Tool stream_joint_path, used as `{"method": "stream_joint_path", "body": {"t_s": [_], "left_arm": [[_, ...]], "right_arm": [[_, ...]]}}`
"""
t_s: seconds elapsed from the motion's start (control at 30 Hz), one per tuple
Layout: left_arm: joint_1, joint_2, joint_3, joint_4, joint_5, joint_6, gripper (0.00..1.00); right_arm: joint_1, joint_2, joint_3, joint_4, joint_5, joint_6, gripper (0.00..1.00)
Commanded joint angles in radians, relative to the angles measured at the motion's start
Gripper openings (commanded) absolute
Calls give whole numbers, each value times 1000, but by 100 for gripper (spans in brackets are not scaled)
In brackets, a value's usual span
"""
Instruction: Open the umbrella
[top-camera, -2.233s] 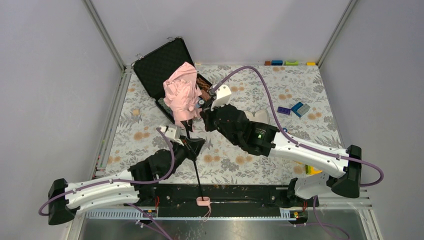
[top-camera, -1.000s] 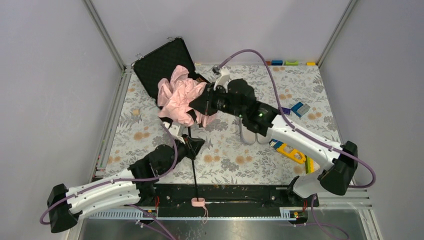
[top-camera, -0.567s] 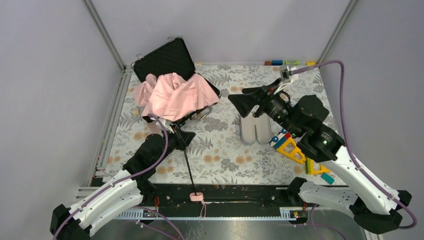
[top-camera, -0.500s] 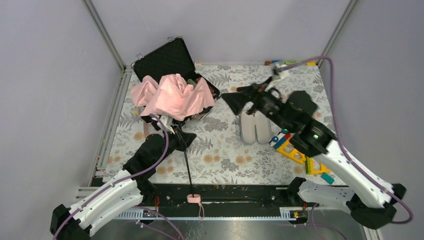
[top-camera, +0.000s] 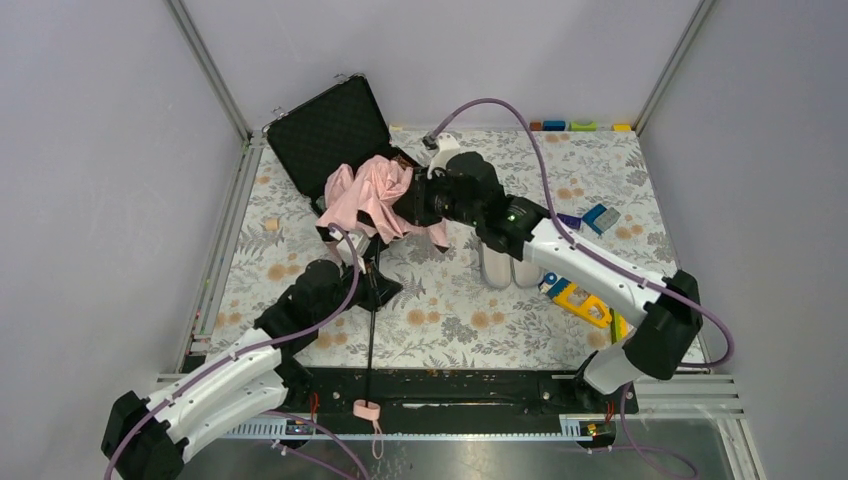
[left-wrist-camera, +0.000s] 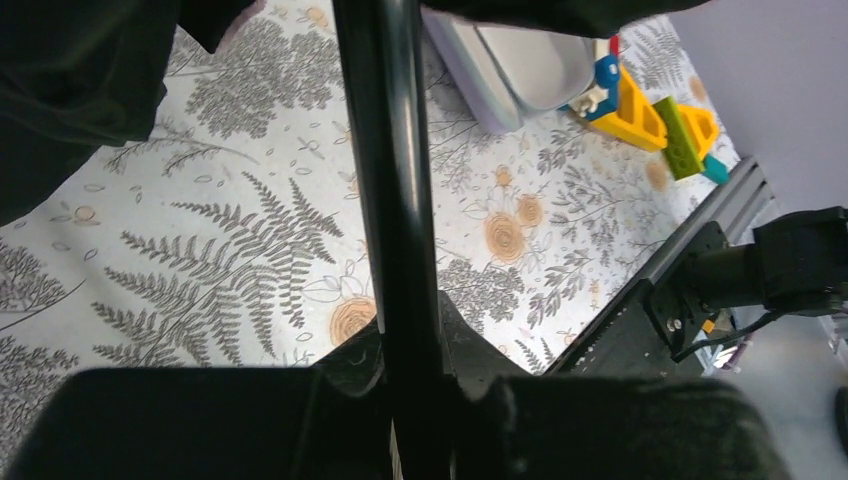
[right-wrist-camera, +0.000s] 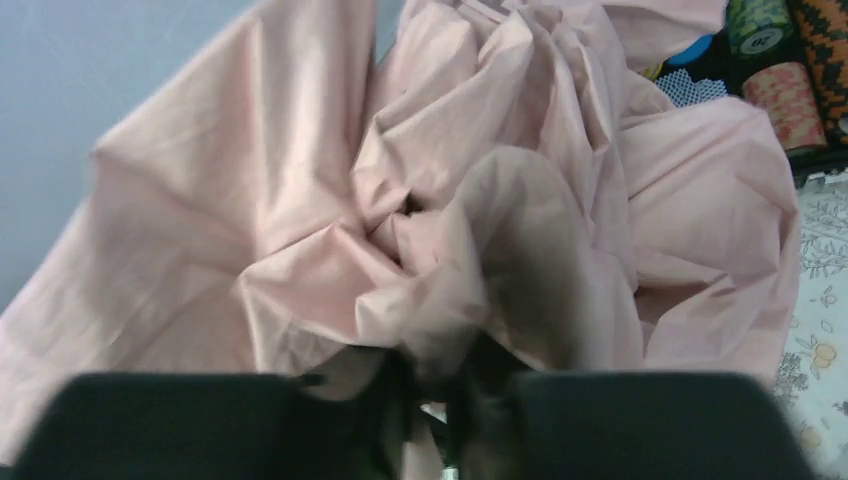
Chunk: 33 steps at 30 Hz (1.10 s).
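Note:
The umbrella's pale pink canopy hangs crumpled over the open case at the back left. Its thin black shaft runs down to the small pink handle over the near rail. My left gripper is shut on the shaft just below the canopy, with the jaws pressed on both sides of it. My right gripper is buried in the canopy's right side. In the right wrist view its jaws pinch a fold of the pink fabric.
An open black case stands at the back left, with poker chips inside. A lilac-grey fabric sleeve lies mid-table. Yellow toy blocks lie to its right, blue blocks further back, and small coloured blocks along the back edge.
The right arm swung away to the right with open jaws while the canopy spread wide, then came back and closed on the fabric. The canopy has bunched up again. The handle shifted left.

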Motion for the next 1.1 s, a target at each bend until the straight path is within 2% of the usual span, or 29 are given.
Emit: {"method": "stream_joint_path", "body": {"t_s": [0.0,0.07,0.2,0.3,0.37,0.47,0.5,0.57,0.7,0.93,1.07], "left_arm": [[34,16,57,38,-15,34,0],[73,40,39,67,52,25,0],[108,88,61,57,77,-15,0],[129,71,64,67,109,-40,0],[130,45,54,79,134,-53,0],[130,18,50,42,142,-36,0],[129,17,51,23,132,-27,0],[128,25,51,18,150,-25,0],[128,37,40,28,172,-42,0],[127,43,45,18,134,-32,0],[117,62,47,18,135,-29,0]], "right_arm": [[5,-150,55,-49,98,-89,13],[-5,-228,58,-121,203,-140,11],[-31,-353,32,-249,406,-209,12],[-40,-459,-48,-250,529,-203,12],[-40,-499,-88,-242,535,-193,16],[-40,-516,-117,-205,418,-201,54],[-39,-514,-134,-166,347,-213,62],[-9,-491,-135,-115,251,-235,73],[126,-369,-26,-151,379,-300,88],[149,-81,146,-199,463,-228,94],[150,74,260,-220,420,-205,97]]}}
